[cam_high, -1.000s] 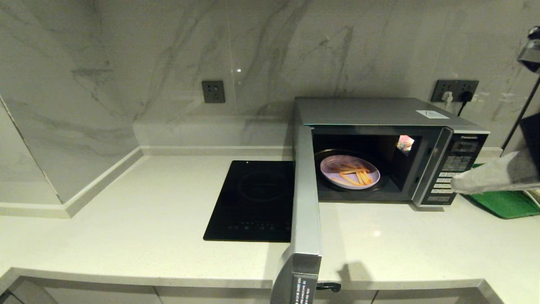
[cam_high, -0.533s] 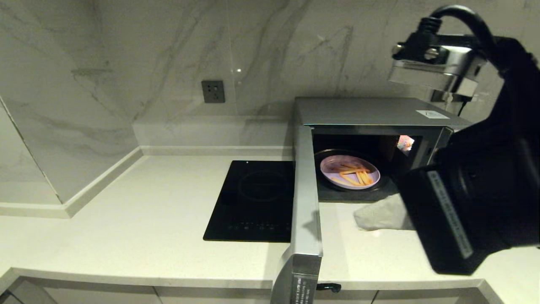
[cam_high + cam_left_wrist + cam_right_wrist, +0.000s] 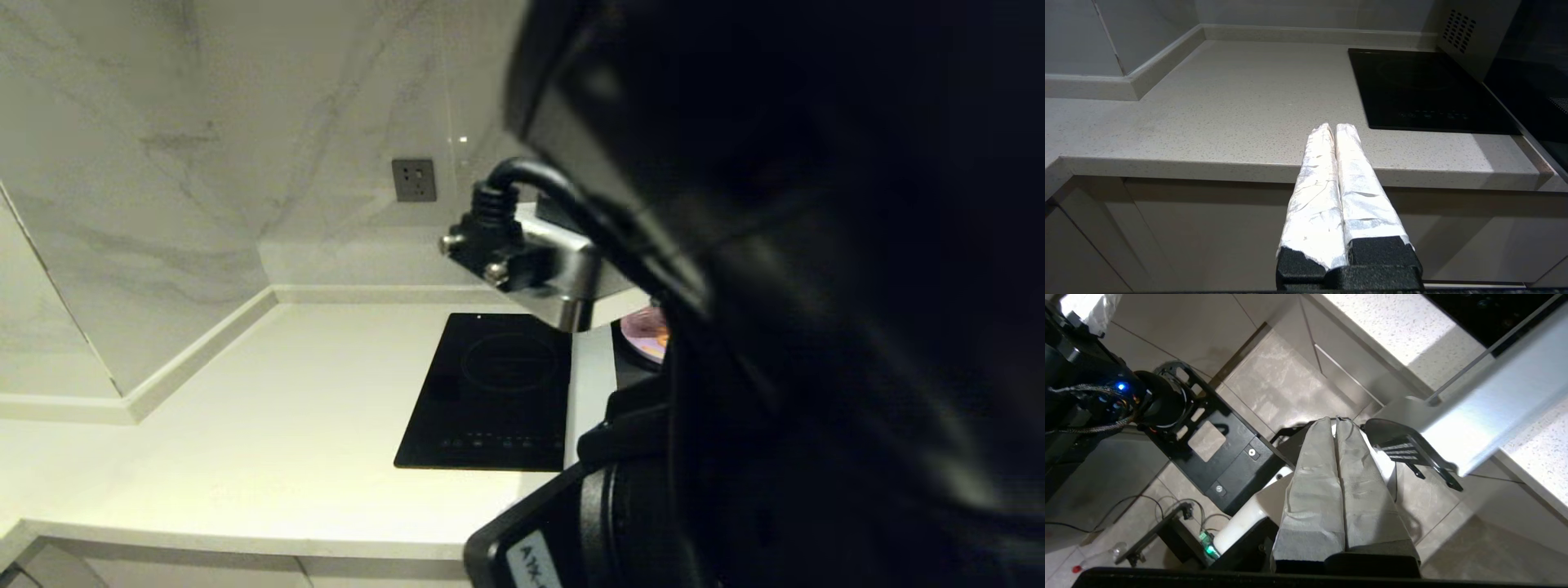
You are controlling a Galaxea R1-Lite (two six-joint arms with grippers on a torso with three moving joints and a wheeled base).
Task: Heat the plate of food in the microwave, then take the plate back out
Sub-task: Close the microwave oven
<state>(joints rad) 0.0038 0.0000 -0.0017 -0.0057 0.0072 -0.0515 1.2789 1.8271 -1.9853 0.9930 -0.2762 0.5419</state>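
- Nearest the camera, the right arm (image 3: pixel 784 343) fills most of the head view and hides nearly all of the microwave. Its right gripper (image 3: pixel 1337 421) is pressed shut on nothing, pointing down past the free edge of the open microwave door (image 3: pixel 1494 416) toward the floor.
- The left gripper (image 3: pixel 1332 127) is parked in front of the counter (image 3: pixel 1208 122), well to the side of the door, its wrapped fingers (image 3: pixel 1314 196) closed and empty.
- Beyond the door, only a sliver of the plate of food (image 3: pixel 645 335) shows — pale lilac with a trace of orange, sitting inside the microwave's cavity.
- The cooktop (image 3: pixel 490 392) lies on the counter just beside the door.
- Judged from this, loading is done — the door is not yet shut, so closing it, heating, and taking the plate back out all seem to remain.
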